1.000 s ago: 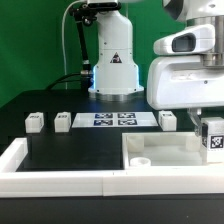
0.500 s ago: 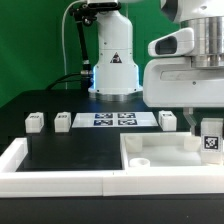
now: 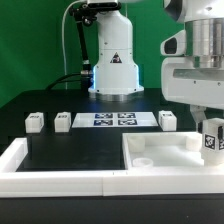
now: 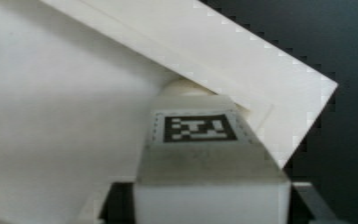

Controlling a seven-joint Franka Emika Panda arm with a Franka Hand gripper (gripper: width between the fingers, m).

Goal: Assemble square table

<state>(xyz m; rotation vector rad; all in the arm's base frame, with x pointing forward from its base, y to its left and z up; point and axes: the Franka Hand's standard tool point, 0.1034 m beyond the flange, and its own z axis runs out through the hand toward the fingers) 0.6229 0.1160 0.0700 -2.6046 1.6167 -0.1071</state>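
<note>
The white square slab lies at the front on the exterior view's right, inside the white rim. My gripper is shut on a white tagged leg block and holds it upright at the slab's near right corner. In the wrist view the leg sits between my two fingers, above the slab's corner. A rounded bit of the corner hole shows just past the leg's tip. Three other leg blocks stand in a row at the back: one, another and a third.
The marker board lies flat between the leg blocks, in front of the arm's base. The long white rim runs along the front and left of the black surface. A round boss sits on the slab's near left corner.
The arm's wrist housing has turned. The held leg has stayed at about the same spot over the slab's near right corner.
</note>
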